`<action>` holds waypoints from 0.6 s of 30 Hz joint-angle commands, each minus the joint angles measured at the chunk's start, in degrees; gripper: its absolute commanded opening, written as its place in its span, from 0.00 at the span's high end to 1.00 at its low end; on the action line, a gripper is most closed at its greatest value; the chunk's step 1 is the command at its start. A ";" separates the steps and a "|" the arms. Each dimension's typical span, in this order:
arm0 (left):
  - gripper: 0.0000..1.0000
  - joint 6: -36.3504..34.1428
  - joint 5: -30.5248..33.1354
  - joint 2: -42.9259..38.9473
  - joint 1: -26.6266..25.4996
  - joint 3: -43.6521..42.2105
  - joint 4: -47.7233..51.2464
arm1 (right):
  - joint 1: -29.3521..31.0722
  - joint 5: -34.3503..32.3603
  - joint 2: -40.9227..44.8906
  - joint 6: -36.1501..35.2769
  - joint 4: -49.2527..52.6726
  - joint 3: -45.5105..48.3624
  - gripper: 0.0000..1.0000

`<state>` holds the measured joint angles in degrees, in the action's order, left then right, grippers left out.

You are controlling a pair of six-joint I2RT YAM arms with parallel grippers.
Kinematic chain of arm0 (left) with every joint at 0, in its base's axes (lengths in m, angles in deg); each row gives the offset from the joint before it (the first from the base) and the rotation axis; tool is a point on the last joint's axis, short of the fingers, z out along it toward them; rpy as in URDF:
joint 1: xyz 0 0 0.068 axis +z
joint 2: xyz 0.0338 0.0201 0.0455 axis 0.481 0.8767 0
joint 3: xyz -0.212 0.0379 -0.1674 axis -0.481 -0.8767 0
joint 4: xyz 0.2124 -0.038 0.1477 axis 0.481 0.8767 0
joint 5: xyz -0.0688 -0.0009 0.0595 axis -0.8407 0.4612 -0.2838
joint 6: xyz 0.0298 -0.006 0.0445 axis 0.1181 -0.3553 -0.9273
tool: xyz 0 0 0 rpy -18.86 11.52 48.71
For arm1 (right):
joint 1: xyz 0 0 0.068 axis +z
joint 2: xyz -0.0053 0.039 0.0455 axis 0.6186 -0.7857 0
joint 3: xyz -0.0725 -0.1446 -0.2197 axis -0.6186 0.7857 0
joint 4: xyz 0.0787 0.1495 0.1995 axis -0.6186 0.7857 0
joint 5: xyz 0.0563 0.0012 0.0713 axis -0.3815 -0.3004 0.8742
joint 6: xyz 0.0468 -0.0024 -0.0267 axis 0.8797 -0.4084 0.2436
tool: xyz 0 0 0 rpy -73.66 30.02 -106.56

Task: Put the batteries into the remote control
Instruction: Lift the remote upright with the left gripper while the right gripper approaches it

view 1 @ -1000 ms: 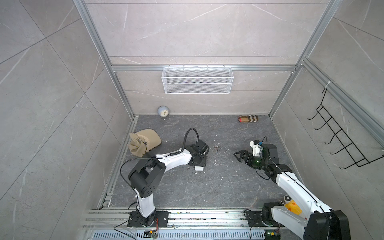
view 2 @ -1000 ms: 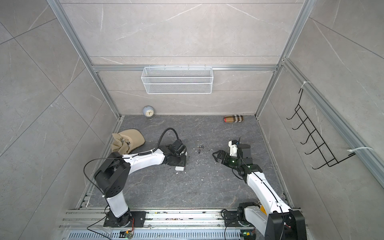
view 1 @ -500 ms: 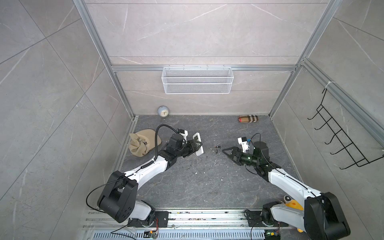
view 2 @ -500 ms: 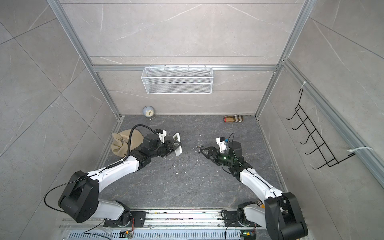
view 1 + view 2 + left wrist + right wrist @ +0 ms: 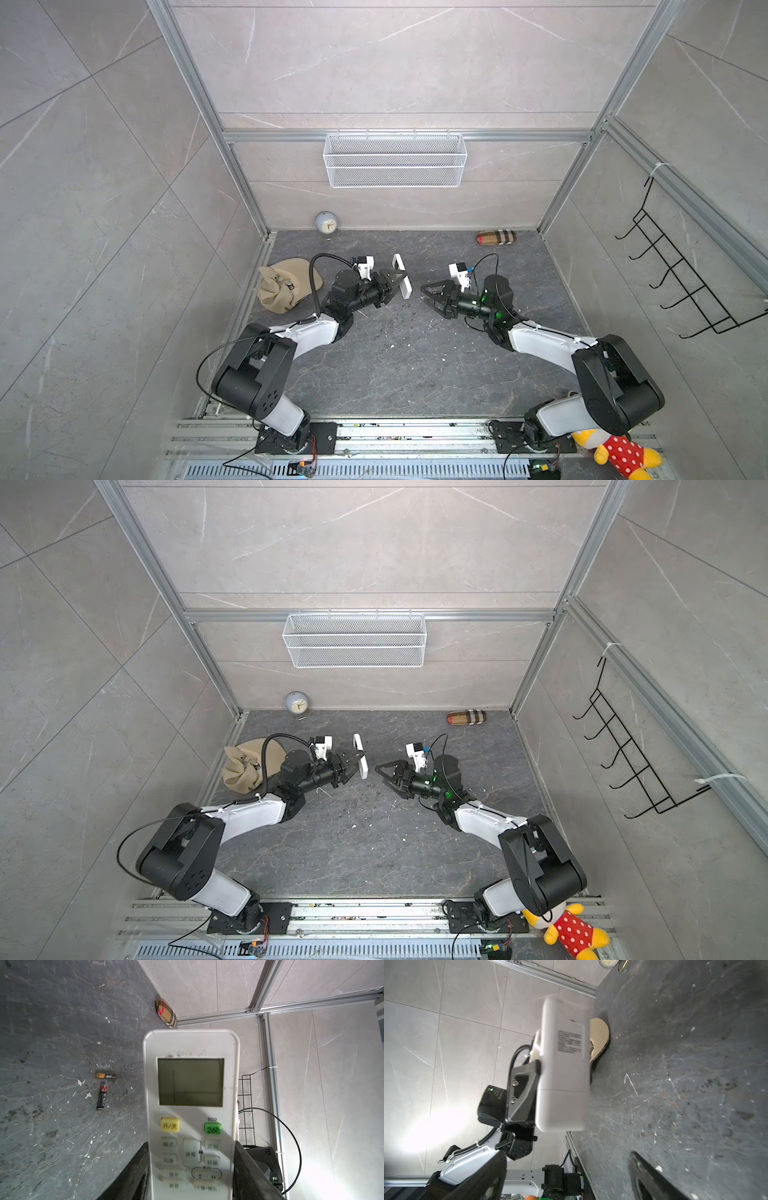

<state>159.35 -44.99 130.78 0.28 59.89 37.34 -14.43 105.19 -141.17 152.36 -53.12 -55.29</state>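
Note:
My left gripper (image 5: 392, 284) (image 5: 353, 762) is shut on the lower button end of the white remote control (image 5: 401, 276) (image 5: 360, 756) and holds it up off the dark floor. The left wrist view shows its screen and buttons (image 5: 191, 1105) between my fingers (image 5: 247, 1167). Its plain back with a printed label (image 5: 562, 1076) faces my right gripper (image 5: 426, 295) (image 5: 566, 1157), which hangs open and empty a short gap to its right. Two batteries (image 5: 106, 1075) (image 5: 102, 1097) lie close together on the floor, seen only in the left wrist view.
A beige cap (image 5: 286, 284) lies left of the left arm. A small clock (image 5: 327, 222) and a plaid case (image 5: 496, 237) sit by the back wall. A wire basket (image 5: 395, 160) and a hook rack (image 5: 681, 282) hang on the walls. White specks litter the floor.
The left arm has lifted the remote off the floor and carried it up toward the middle. The right gripper has swung left to face it, its jaws slightly narrower.

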 commanded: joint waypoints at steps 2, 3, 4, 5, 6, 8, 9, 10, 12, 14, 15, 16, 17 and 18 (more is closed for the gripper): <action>0.52 6.72 -2.65 1.31 -0.19 0.31 -13.72 | 2.06 0.67 -1.71 1.78 -4.07 -3.59 0.12; 0.52 6.88 -2.47 1.24 -0.27 0.05 -14.18 | 2.54 0.67 -2.16 1.65 -3.87 -4.10 0.12; 0.52 7.08 -2.29 1.14 -0.42 -0.28 -14.74 | 3.10 0.67 -2.59 1.41 -3.40 -4.73 0.12; 0.52 7.26 -2.28 1.00 -0.49 -0.57 -15.03 | 3.51 0.75 -3.00 1.15 -2.91 -5.35 0.12; 0.52 7.42 -2.33 0.85 -0.52 -0.68 -15.27 | 3.72 0.68 -3.35 0.86 -2.40 -5.74 0.12; 0.52 7.51 -2.63 0.70 -0.55 -0.84 -15.16 | 4.01 0.58 -3.85 0.14 -1.32 -6.42 0.12; 0.52 7.52 -2.72 0.54 -0.54 -0.93 -15.16 | 3.98 0.50 -4.06 -0.14 -0.93 -6.59 0.12; 0.52 7.53 -2.87 0.50 -0.54 -0.95 -15.14 | 3.98 0.49 -4.17 -0.26 -0.62 -6.86 0.12; 0.52 7.60 -3.10 0.43 -0.83 -0.80 -15.16 | 4.13 0.66 -4.49 -0.72 -0.06 -7.46 0.12; 0.52 7.61 -3.55 0.58 -1.25 -0.60 -15.20 | 4.15 0.75 -4.71 -1.04 0.43 -7.99 0.13; 0.52 7.75 -3.63 0.60 -1.45 -0.52 -15.22 | 4.15 0.82 -4.83 -1.07 0.50 -8.11 0.13; 0.52 7.78 -3.59 0.69 -1.55 -0.51 -15.29 | 4.16 0.84 -4.92 -1.08 0.50 -8.27 0.15; 0.52 7.87 -3.60 0.78 -1.59 -0.51 -15.49 | 4.21 0.84 -5.03 -1.11 0.50 -8.43 0.15; 0.52 8.07 -3.64 0.87 -1.67 -0.60 -15.77 | 4.37 0.93 -5.11 -1.04 0.50 -8.58 0.16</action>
<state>166.89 -46.87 132.72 -0.92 59.00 26.76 -10.51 105.19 -145.37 152.54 -53.01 -62.09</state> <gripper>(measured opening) 0.559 0.841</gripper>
